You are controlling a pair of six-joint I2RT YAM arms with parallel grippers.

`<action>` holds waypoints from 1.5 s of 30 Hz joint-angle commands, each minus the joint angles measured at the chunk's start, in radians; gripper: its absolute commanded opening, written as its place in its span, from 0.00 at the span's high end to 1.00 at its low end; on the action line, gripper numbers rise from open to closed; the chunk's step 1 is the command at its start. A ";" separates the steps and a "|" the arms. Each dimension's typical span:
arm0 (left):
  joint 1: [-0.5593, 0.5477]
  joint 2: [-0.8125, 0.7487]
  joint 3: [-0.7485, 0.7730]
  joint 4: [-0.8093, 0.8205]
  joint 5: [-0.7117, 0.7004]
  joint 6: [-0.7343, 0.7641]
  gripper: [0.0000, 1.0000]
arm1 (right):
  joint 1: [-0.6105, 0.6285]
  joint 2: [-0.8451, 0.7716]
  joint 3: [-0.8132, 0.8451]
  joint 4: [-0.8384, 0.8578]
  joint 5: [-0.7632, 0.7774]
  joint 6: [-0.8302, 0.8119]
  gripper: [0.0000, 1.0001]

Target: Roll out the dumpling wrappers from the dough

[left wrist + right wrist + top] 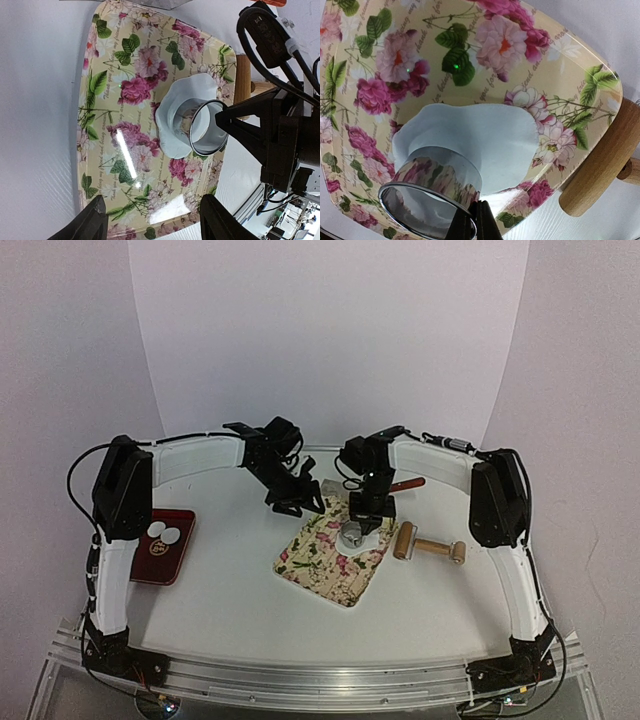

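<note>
**Ring held at dough, two wrappers aside**

On the bench [230,610], the floral tray [315,565] lies centre, with a red tray [160,565] at 9 o'clock. The left gripper [152,212] hangs apart above the floral tray, empty. The right gripper [472,214] pinches the rim of the tilted ring [427,197] over wavy-edged white dough [485,140], which it partly hides. Two flat round white wrappers [157,530] lie on the red tray, paired 9-to-3.

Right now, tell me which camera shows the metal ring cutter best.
The left wrist view: the whole metal ring cutter shows, on the white dough, pinched by the right hand. The right wrist view has the cutter close but at the bottom edge, fingers in front; the top view shows only a small grey speck.
</note>
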 commanded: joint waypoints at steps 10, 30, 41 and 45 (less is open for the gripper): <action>0.000 0.009 0.042 0.045 0.034 -0.033 0.39 | -0.004 0.051 -0.019 0.004 0.011 -0.048 1.00; -0.001 0.150 -0.030 0.326 0.258 -0.253 0.52 | -0.004 0.095 -0.087 0.001 0.018 -0.061 1.00; -0.014 0.245 0.066 0.333 0.291 -0.216 0.58 | -0.003 0.110 -0.075 0.000 0.011 -0.064 1.00; -0.014 0.263 0.079 0.328 0.295 -0.215 0.62 | -0.004 0.116 -0.068 0.000 0.008 -0.064 1.00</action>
